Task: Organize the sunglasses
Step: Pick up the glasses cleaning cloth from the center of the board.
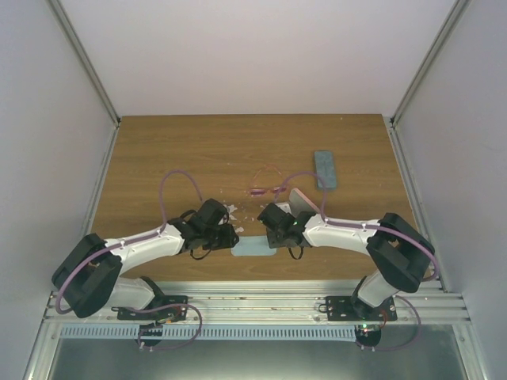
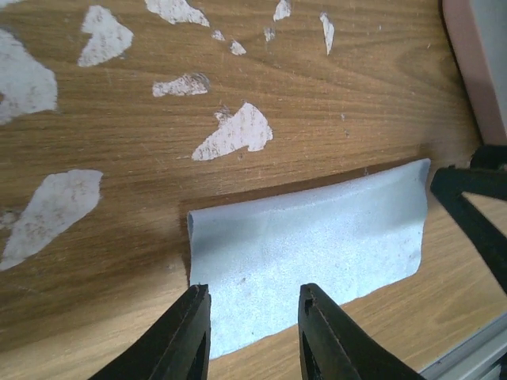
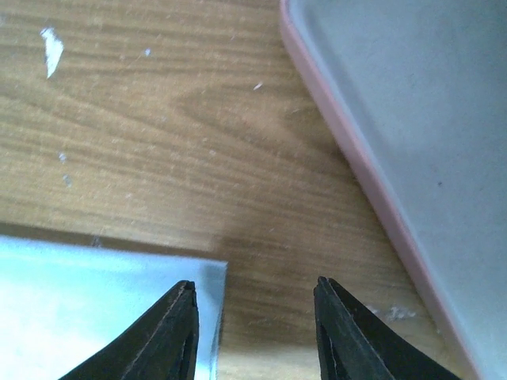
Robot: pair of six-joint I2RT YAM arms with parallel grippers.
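Observation:
The pink-framed sunglasses [image 1: 261,188] lie on the table just beyond both grippers. The dark pair is out of view. My left gripper [image 1: 230,237] is open and empty at the left end of a light blue cloth [image 1: 255,247]. In the left wrist view the gripper [image 2: 253,332] hovers over the cloth's [image 2: 317,245] near edge. My right gripper [image 1: 273,236] is open and empty at the cloth's right end. In the right wrist view the gripper [image 3: 255,332] straddles the cloth's corner [image 3: 95,301] and bare wood.
An open pink case [image 1: 299,202] lies just right of the right gripper; its rim shows in the right wrist view [image 3: 372,198] and the left wrist view [image 2: 471,71]. A closed blue-grey case [image 1: 325,169] lies at the back right. White chipped patches [image 2: 234,133] mark the wood.

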